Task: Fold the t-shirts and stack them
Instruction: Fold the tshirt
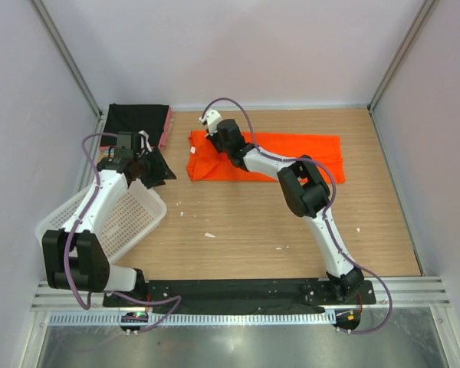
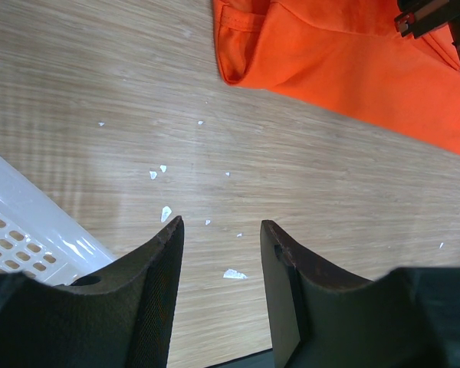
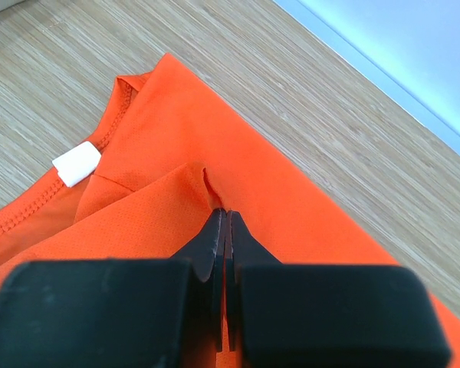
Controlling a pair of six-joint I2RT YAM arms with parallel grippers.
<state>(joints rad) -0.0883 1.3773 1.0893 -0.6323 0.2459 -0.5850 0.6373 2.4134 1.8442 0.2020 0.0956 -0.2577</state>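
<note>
The orange-red t-shirt lies as a long folded strip on the far middle of the table. My right gripper is at its left end, near the collar. In the right wrist view the right gripper is shut on a pinched fold of the orange cloth, beside the white neck label. My left gripper is open and empty above bare wood, left of the shirt. In the left wrist view the left gripper has its jaws apart and the shirt's end lies ahead. A folded black shirt lies at the back left on a pink one. The teal shirt is not in view.
A white mesh basket lies tilted at the left edge under my left arm; its rim shows in the left wrist view. Small white flecks dot the wood. Walls close the table on three sides.
</note>
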